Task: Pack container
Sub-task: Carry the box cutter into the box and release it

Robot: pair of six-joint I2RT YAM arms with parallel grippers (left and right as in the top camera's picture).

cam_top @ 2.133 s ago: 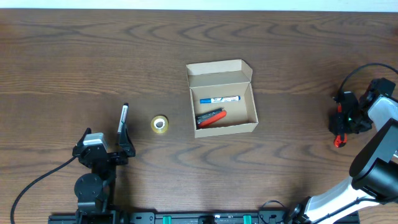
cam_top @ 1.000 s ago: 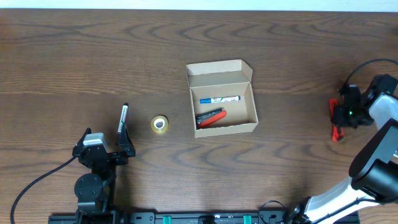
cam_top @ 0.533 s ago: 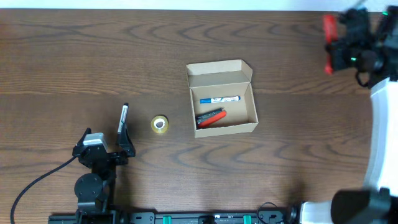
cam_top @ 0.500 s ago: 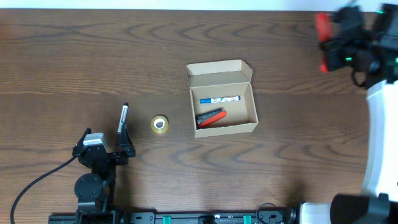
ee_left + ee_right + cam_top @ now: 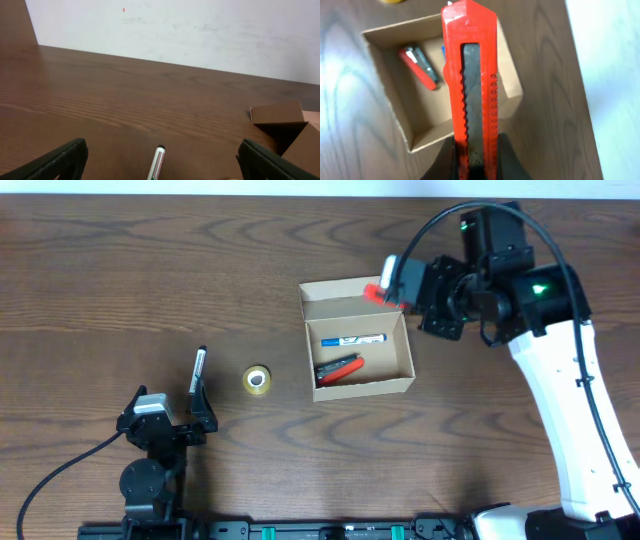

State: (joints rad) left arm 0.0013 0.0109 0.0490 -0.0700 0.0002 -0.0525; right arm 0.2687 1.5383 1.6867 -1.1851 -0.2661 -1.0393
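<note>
Two things lie inside your box (image 5: 358, 340): a blue marker (image 5: 353, 340) across the middle and a red-and-black tool (image 5: 338, 369) nearer the front left corner. The box sits near the middle of the table (image 5: 100, 280), its top open and its lid (image 5: 352, 287) folded up along the far edge. Your right gripper (image 5: 415, 290) is closed tight on the lower end of a red knife (image 5: 470, 75), and the rest of the handle sticks out past the fingers. From overhead the knife's tip shows over the lid's right end. In the right wrist view the knife runs across the open box below it, but you cannot tell there how high it is above the cardboard. Your left gripper (image 5: 170, 415) rests at the near left of the table, its jaws spread wide with nothing between them. A pen (image 5: 198, 370) lies on the wood just ahead of it, pointing away from the arm. A small roll of yellow tape (image 5: 257, 380) lies flat between the pen and the box, apart from both. From the left wrist you can see the box only at the far right edge.
</note>
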